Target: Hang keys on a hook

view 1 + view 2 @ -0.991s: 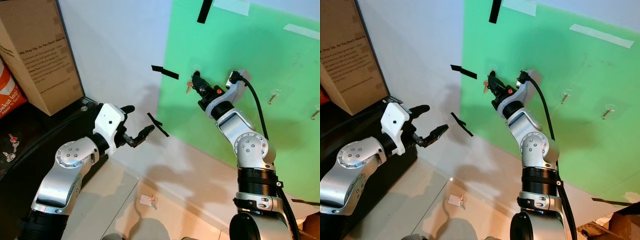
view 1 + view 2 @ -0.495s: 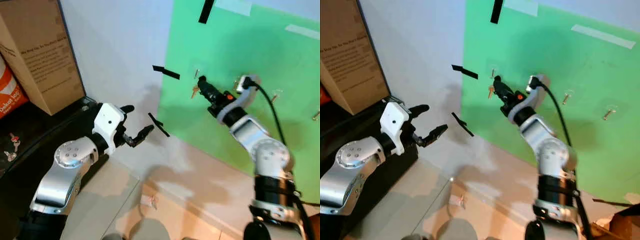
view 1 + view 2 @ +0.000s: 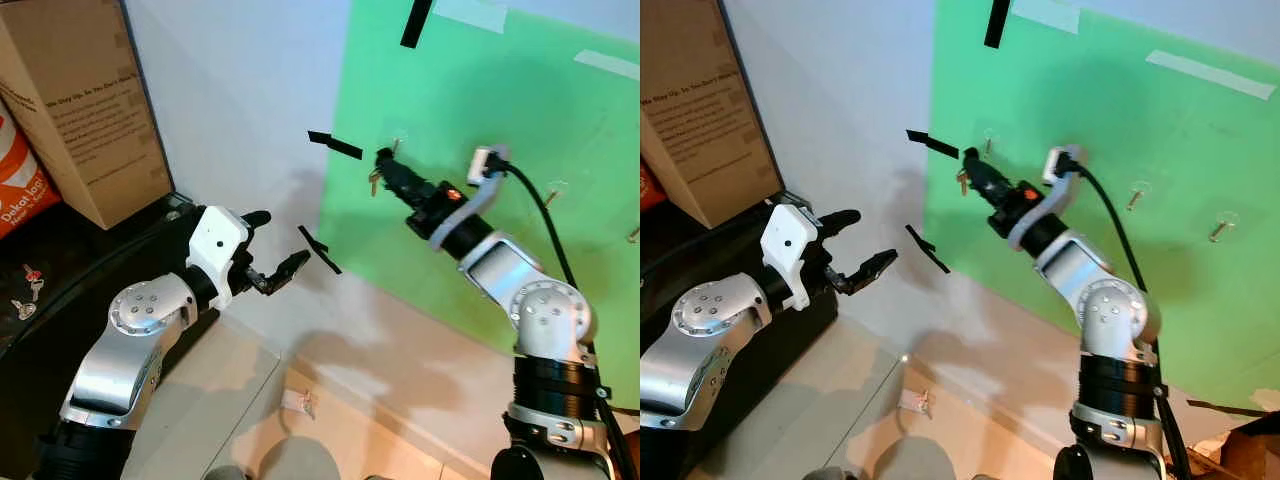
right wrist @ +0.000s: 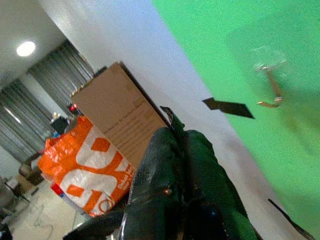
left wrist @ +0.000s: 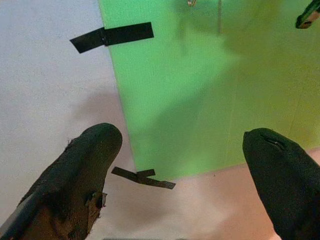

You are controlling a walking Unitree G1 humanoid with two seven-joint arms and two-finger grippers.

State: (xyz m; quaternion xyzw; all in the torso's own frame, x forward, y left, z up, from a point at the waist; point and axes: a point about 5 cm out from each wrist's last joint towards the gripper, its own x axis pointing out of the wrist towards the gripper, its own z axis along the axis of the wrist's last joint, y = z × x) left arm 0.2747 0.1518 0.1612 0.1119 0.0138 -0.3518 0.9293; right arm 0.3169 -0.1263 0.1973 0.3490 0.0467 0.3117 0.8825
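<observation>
The right gripper (image 3: 384, 160) reaches up to the green sheet (image 3: 500, 120) on the wall, its two black fingers pressed together. Small brass keys (image 3: 374, 180) hang just below the fingertips; whether the fingers pinch the key ring itself is hard to make out, since the ring is too small to see and the wrist camera shows only the backs of the closed fingers (image 4: 175, 170). The keys sit just beside and slightly below the nearest hook (image 3: 396, 146), a small clear-backed peg on the green sheet; I cannot tell if they touch it. In the right wrist view the hook (image 4: 270, 87) appears blurred, off to the right of the fingers.

Further along the sheet are two more hooks, one (image 3: 547, 193) behind the right arm's cable and one (image 3: 632, 230) cut off at the frame edge. Strips of black tape (image 3: 334, 145) hold the sheet's corner, and another piece (image 3: 318, 248) sits lower on the white wall.

The left gripper (image 3: 272, 252) hovers low near the wall with its fingers spread apart and nothing between them; the left wrist view shows both fingertips (image 5: 90, 150) wide of each other against the green sheet.

At the left stand a cardboard box (image 3: 80, 100) and an orange bag (image 3: 22, 195), both cut off by the frame. A second bunch of keys (image 3: 28, 285) lies on the dark surface below. A small white scrap (image 3: 296, 402) lies on the floor.
</observation>
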